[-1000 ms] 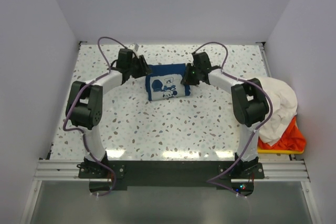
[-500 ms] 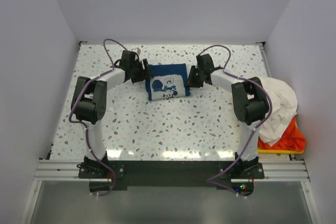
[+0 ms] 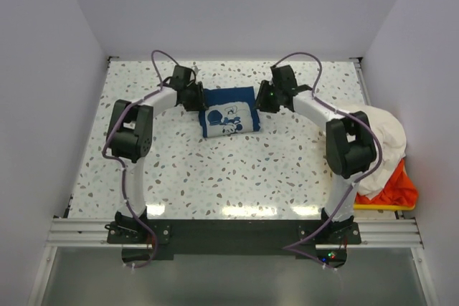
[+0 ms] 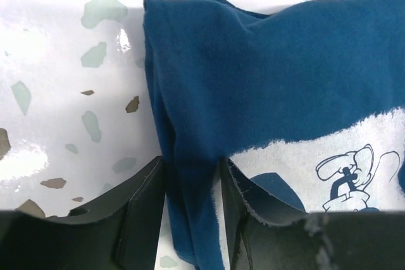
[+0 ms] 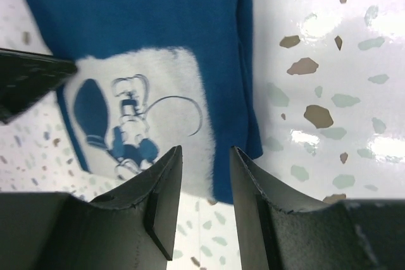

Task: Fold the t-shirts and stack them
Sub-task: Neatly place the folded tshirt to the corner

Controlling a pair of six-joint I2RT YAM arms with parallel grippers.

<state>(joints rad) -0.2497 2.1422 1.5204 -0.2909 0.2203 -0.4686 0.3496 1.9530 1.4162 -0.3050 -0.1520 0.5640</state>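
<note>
A navy blue t-shirt (image 3: 229,111) with a white print lies folded in a small rectangle at the back middle of the table. My left gripper (image 3: 197,98) sits at the shirt's left edge. In the left wrist view that gripper (image 4: 193,172) is closing on the folded edge of the navy t-shirt (image 4: 272,74), and cloth fills the gap between its fingers. My right gripper (image 3: 265,99) hovers at the shirt's right edge. In the right wrist view that gripper (image 5: 205,153) is open, with the navy t-shirt (image 5: 139,30) and table visible between its fingers. A cream-white t-shirt (image 3: 379,137) and an orange-red t-shirt (image 3: 396,188) lie heaped at the right.
The heap of shirts rests in a yellow bin (image 3: 380,207) at the table's right edge. White walls close in the speckled table (image 3: 237,170) on the left, back and right. Both arms arch inward over the table's back half.
The left gripper has come down at the shirt's left edge. The right gripper's fingers have spread and come off the shirt's right edge. The navy shirt has not shifted.
</note>
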